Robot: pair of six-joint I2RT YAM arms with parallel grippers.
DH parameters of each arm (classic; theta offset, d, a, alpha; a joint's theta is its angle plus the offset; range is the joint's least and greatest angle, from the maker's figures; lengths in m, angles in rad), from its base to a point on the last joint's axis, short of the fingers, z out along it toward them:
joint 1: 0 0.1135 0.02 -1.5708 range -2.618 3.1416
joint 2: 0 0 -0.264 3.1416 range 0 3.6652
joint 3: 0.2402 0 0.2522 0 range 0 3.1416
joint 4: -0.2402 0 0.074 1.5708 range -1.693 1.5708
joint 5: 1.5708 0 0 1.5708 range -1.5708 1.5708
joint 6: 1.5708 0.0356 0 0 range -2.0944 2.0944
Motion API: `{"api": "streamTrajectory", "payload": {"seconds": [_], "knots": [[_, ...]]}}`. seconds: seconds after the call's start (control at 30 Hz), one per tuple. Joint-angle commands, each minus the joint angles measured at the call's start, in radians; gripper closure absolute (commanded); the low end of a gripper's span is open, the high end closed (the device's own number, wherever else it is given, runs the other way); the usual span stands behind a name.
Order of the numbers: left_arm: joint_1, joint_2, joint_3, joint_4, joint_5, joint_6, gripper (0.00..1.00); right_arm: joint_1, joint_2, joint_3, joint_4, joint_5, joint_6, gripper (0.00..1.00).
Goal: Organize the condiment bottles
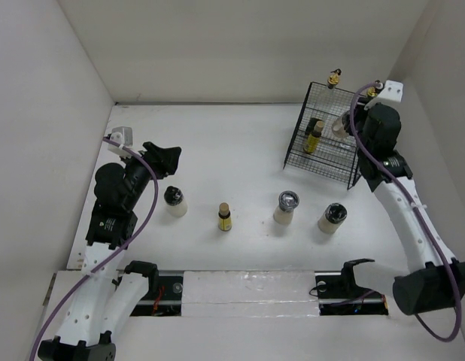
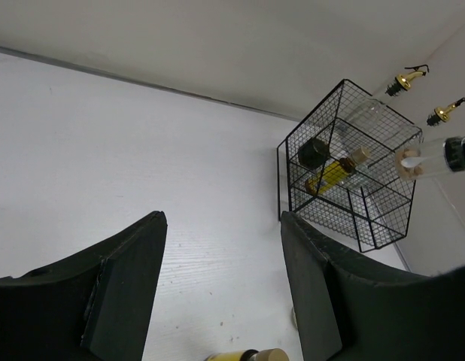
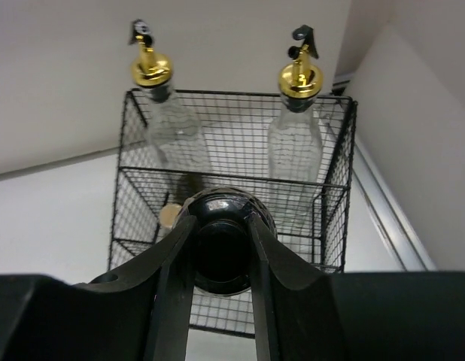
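Note:
Three short cream shakers stand on the table: left point(image 1: 174, 201), middle point(image 1: 286, 207), right point(image 1: 332, 219). A tiny yellow bottle point(image 1: 224, 216) stands between them, its top showing in the left wrist view point(image 2: 255, 356). Two tall glass bottles with gold pourers point(image 1: 335, 77) point(image 1: 378, 86) stand at the back of the black wire basket point(image 1: 315, 154); they also show in the right wrist view point(image 3: 159, 113) point(image 3: 296, 128). Another yellow bottle point(image 1: 314, 140) point(image 2: 334, 174) leans inside the basket. My right gripper point(image 1: 345, 124) point(image 3: 221, 218) is shut on a dark-lidded shaker point(image 3: 221, 244) above the basket. My left gripper point(image 1: 171, 156) point(image 2: 223, 218) is open and empty.
The basket point(image 2: 345, 203) point(image 3: 232, 180) sits in the back right corner, close to the white walls. A dark round thing point(image 2: 314, 153) lies in it beside the yellow bottle. A metal rail point(image 1: 247, 289) runs along the near table edge.

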Motion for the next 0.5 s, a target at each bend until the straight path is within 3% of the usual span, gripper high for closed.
{"api": "streamTrajectory", "payload": {"seconds": [0.0,0.47], "knots": [[-0.003,-0.012,-0.004,0.057,0.005,-0.008,0.42,-0.069,0.057,0.092,0.063,-0.070,-0.024,0.88],[-0.003,-0.012,-0.004,0.057,0.004,-0.008,0.42,-0.135,0.218,0.103,0.164,-0.159,-0.024,0.88]]}}
